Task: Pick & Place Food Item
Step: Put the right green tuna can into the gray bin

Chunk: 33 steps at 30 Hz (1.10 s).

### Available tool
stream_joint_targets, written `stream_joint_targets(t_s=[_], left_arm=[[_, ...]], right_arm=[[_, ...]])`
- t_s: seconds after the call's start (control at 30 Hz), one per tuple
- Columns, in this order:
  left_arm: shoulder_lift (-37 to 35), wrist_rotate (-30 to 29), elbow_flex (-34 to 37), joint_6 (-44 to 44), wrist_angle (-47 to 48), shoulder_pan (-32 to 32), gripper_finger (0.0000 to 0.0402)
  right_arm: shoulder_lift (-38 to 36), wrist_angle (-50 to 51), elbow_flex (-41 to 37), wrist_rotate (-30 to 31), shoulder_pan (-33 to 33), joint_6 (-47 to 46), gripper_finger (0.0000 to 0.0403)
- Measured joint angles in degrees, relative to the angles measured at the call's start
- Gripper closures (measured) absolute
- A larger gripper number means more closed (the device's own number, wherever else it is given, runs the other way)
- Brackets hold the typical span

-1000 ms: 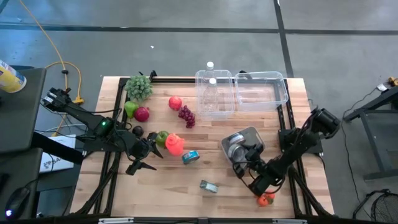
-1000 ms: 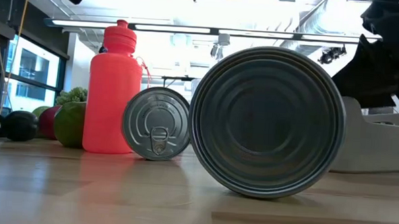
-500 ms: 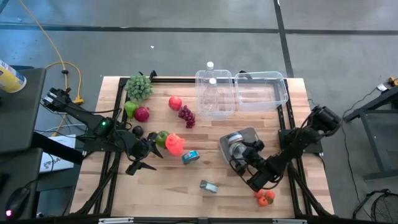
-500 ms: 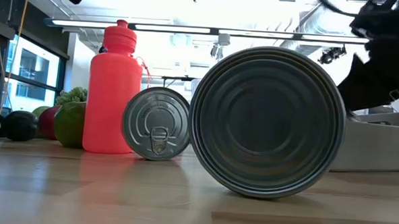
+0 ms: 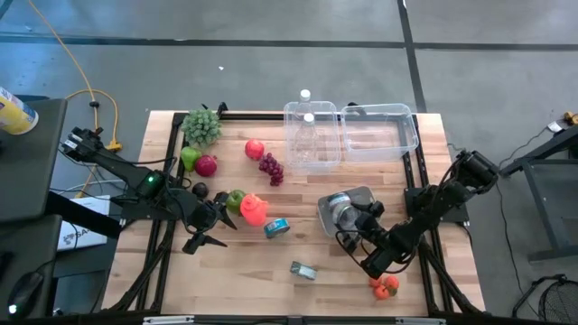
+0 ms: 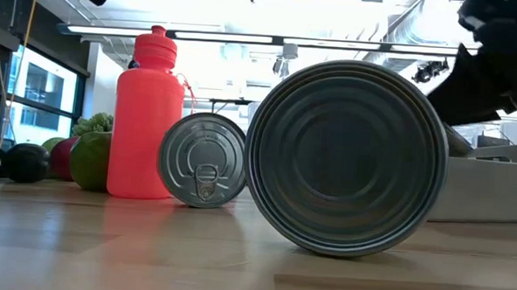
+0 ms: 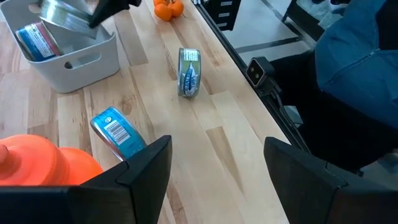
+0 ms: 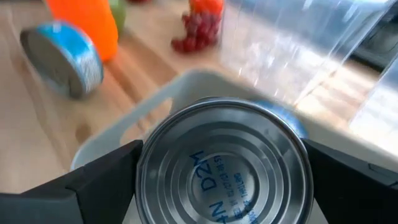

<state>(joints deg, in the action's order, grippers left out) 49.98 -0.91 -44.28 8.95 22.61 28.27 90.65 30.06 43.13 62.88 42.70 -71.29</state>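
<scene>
1 can [image 8: 222, 167] between right gripper [image 8: 224, 177] fingers.

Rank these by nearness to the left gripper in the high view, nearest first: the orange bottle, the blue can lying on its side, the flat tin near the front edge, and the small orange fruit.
From the left gripper:
1. Orange bottle, right beside it, toward the table's middle.
2. Blue can, just past the bottle.
3. Flat tin, farther on, near the front edge.
4. Orange fruit, farthest, at the front corner on the right arm's side.

My right gripper [image 5: 348, 236] has its fingers spread wide around a tin can. My left gripper [image 5: 237, 217] waits, partly open.
</scene>
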Motion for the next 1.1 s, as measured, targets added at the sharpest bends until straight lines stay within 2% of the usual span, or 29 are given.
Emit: stream_joint_targets(t_s=[0.1,0.5,0.57,0.7,0.8,0.83,0.9,0.97,1.1], left_arm=[[0.0,0.0,0.0,0.0,0.0,0.0,0.0156],[0.0,0.0,0.0,-1.1,-0.4,0.0,0.0156],[0.0,-1.9,0.0,-2.7,-2.5,-0.1,0.0156],[0.1,-6.9,0.0,-4.9,-9.9,-0.8,0.0156],[0.4,-6.8,0.0,3.6,-16.7,-1.1,0.0156],[0.5,-7.4,0.1,2.1,-19.6,-1.1,0.0156],[0.5,-9.7,0.0,-9.8,-27.3,-1.7,0.0156],[1.3,-11.4,0.0,-17.4,-34.5,-3.2,0.0156],[9.4,-11.6,0.0,-21.0,-49.3,-7.7,0.0156]], right_arm=[[0.0,-0.1,0.0,-2.5,-0.1,0.7,0.0005],[0.0,-0.6,0.0,-2.5,-0.8,3.9,0.0004],[0.0,-0.7,0.0,-2.7,-0.8,3.9,0.0004],[0.0,-0.7,0.0,-2.9,-0.7,4.1,0.0004],[0.0,-0.7,0.0,-2.9,-0.8,4.1,0.0004],[0.0,-0.7,0.0,-2.9,-0.8,4.1,0.0004],[0.0,-0.7,0.0,-2.9,-0.8,4.1,0.0004],[0.0,-0.7,0.0,-2.9,-0.8,4.1,0.0004],[0.0,-1.2,0.0,-2.7,-0.8,4.1,0.0004]])
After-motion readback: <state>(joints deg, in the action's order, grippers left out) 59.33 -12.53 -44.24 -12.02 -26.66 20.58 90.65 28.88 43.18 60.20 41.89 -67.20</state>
